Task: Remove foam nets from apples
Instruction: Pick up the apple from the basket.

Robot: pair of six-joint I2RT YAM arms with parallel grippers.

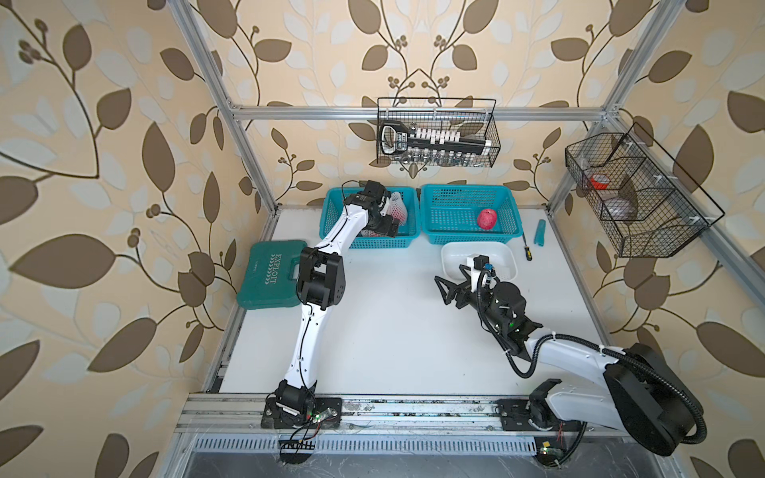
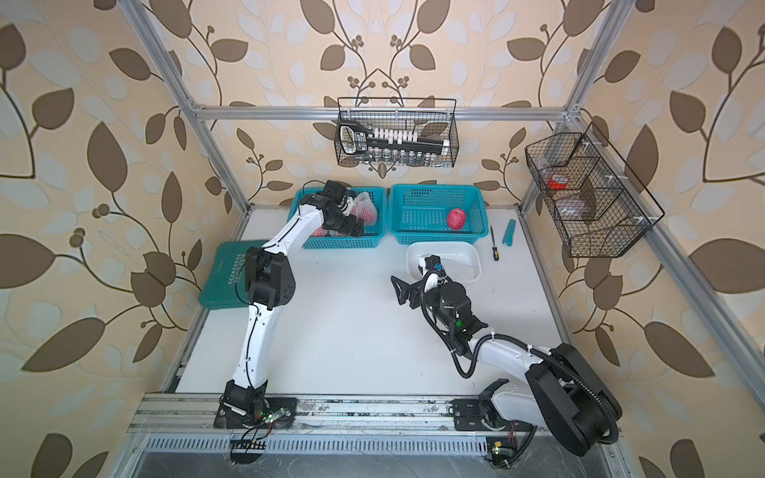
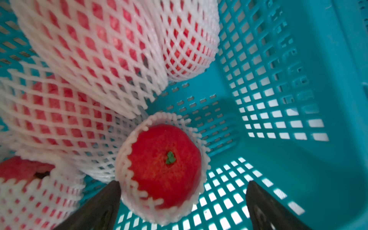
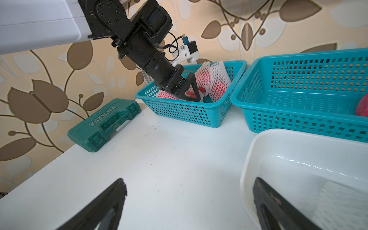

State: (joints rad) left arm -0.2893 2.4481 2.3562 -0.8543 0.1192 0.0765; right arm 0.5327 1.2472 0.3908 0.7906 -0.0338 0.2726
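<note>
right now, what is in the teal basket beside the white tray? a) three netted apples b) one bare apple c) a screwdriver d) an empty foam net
b: a single bare apple lies in that basket, no net on it; the netted apples are in the other basket.

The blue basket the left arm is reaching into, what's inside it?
Apples in white foam nets, piled together. One apple shows its red top between the fingers of the open left gripper. Whatever lies under the pile is covered.

Robot lab cell, mock-home look: alu frame [image 1: 310,111], leaf wallpaper [image 1: 103,165], wire tool baskets [image 1: 492,140], arms on rail [image 1: 414,407], white worktop [image 1: 393,331].
</note>
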